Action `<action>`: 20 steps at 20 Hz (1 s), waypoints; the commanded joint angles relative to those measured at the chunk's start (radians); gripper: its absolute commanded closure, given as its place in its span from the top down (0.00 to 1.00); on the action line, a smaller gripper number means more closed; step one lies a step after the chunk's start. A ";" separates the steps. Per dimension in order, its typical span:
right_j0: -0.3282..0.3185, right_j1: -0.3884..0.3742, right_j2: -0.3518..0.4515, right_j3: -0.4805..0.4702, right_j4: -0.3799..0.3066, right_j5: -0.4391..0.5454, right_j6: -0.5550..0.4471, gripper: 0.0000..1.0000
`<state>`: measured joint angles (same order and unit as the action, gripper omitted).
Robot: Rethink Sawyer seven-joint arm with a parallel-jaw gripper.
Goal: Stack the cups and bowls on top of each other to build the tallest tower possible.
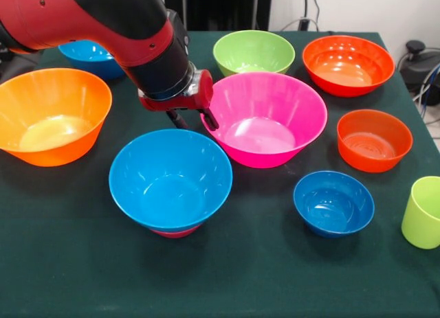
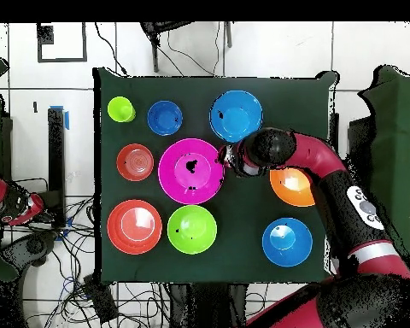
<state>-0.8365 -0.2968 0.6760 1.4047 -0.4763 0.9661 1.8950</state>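
Fingers (image 1: 199, 119) at pink bowl (image 1: 265, 119) rim beside med blue bowl (image 1: 170, 178), open.

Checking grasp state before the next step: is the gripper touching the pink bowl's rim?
Cannot tell. In the front view the gripper overlaps the near-left rim of the pink bowl, but no gap or contact shows; the overhead view is no clearer.
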 commanded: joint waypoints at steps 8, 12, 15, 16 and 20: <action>0.029 0.063 -0.038 0.050 -0.028 -0.017 -0.104 1.00; 0.030 0.069 -0.036 0.049 -0.019 0.011 -0.111 0.00; 0.031 0.074 -0.036 0.044 -0.014 0.038 -0.122 0.00; 0.031 0.075 -0.037 0.044 -0.014 0.038 -0.124 0.00; 0.037 0.074 -0.046 0.044 -0.011 0.049 -0.131 0.00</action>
<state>-0.8358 -0.2580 0.6757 1.4160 -0.4564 0.9687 1.8950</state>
